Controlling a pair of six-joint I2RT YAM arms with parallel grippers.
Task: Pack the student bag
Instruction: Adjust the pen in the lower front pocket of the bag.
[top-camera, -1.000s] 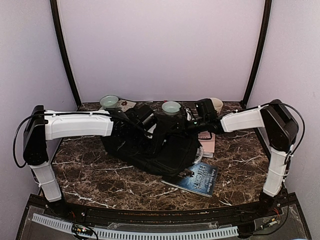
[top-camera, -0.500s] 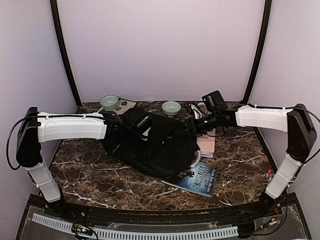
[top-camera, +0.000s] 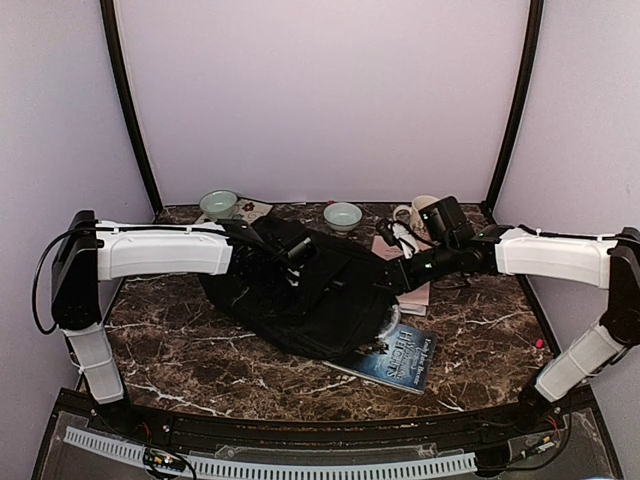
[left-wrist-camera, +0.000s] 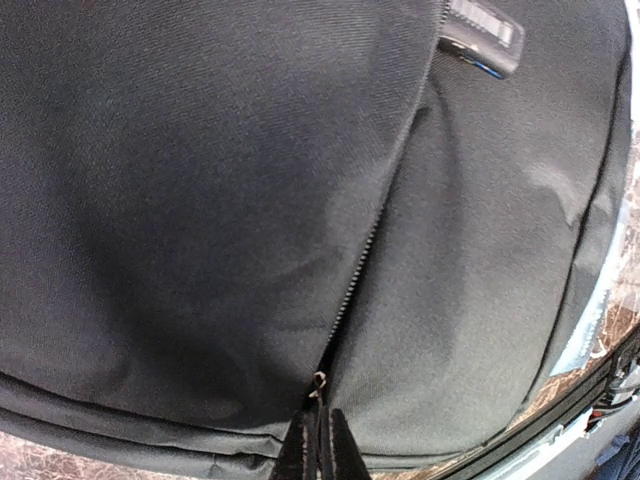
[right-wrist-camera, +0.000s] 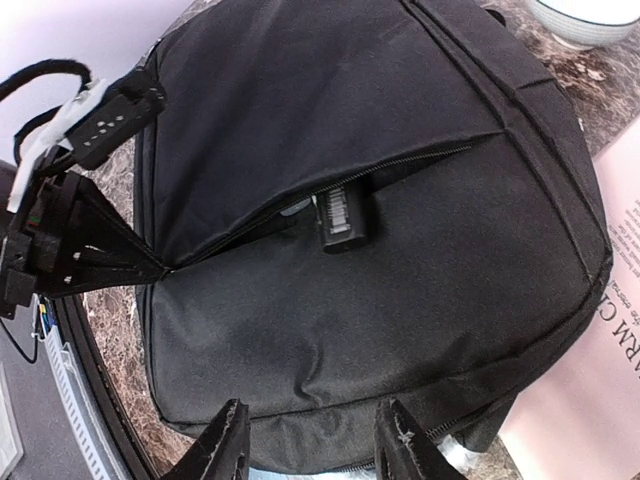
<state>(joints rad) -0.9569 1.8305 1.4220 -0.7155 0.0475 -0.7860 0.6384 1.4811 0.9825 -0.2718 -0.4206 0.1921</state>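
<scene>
Bottom centre: my left claw (left-wrist-camera: 320, 448) clamps the zipper pull (left-wrist-camera: 319, 383) of the bag (left-wrist-camera: 200, 200); my right claw (right-wrist-camera: 315, 450) stands apart.

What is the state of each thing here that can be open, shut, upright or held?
student bag: lying flat
pocket zip: partly open
left end effector: shut on zip pull
right end effector: open
blue book: closed, lying flat
mug: upright

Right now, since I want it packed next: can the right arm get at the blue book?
Probably yes. The right gripper is open and empty, and the blue book lies nearby, its cover mostly bare. Only one edge is tucked under the black backpack.
</scene>
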